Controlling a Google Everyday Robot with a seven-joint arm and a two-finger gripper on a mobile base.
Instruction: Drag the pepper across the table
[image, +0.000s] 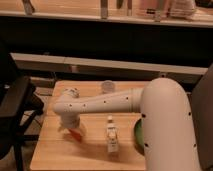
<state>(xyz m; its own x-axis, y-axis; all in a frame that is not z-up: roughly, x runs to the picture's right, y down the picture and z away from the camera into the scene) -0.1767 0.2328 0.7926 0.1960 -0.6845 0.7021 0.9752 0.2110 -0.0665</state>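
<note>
While the claw (68, 128) hangs, jaws apart, low over the near-left part of the table (55, 155), the pepper (76, 134) lies just to its near-right, below the tips. Its long axis slants from far-left to near-right, so a rightward drag looks plausible.

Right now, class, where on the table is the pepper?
In the camera view the pepper lies on the lower-left part of the table, just below the tool, with the white-labelled bottle to its right in the picture.
</note>
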